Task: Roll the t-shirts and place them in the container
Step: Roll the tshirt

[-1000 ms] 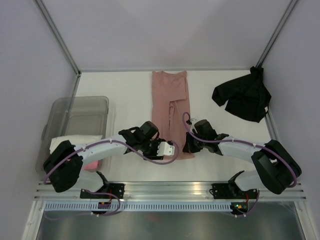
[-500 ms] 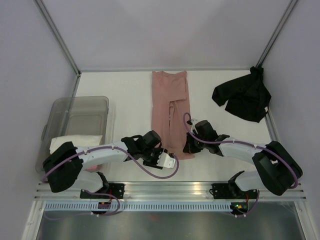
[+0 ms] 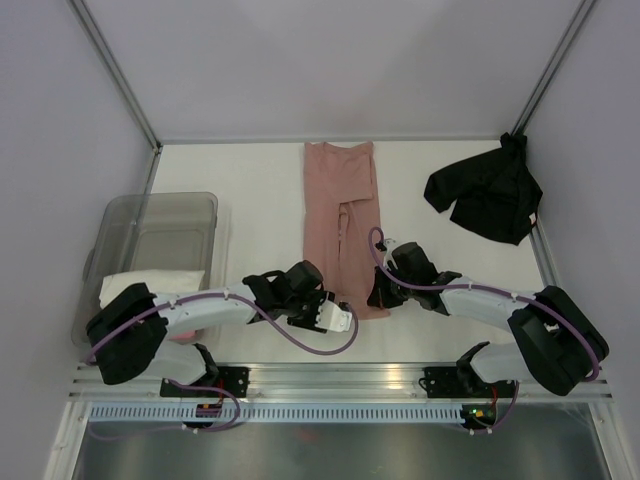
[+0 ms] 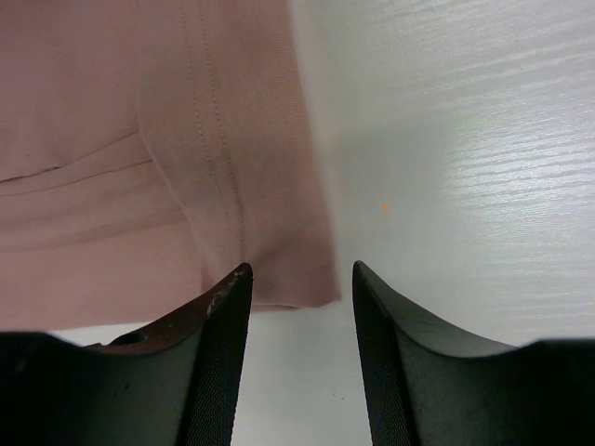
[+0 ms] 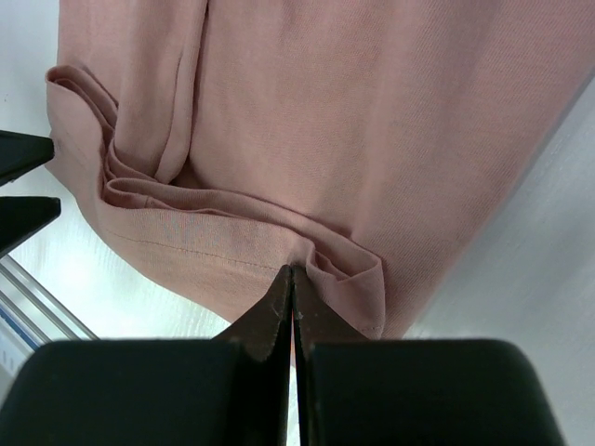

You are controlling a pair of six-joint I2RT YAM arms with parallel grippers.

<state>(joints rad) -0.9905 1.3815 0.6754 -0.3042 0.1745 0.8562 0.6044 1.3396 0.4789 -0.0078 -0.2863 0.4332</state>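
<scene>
Right gripper (image 5: 293,279) pinching hem, left gripper (image 4: 299,269) empty

Centre of table (image 3: 250,190): salmon-pink t-shirt (image 3: 340,200), hem toward 6 o'clock. Risk: left gripper straddles only the hem corner; a thin bite would skew the roll. Right gripper clamped closed on a hem fold; left jaws parted, holding nothing.

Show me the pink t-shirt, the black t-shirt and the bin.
pink t-shirt (image 3: 326,220): top external view, middle of cloth
black t-shirt (image 3: 487,195): top external view, centre of heap
bin (image 3: 160,200): top external view, far rim

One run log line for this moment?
left fingers: open, at salmon t-shirt corner | right fingers: shut on hem | black t-shirt: crumpled
</scene>
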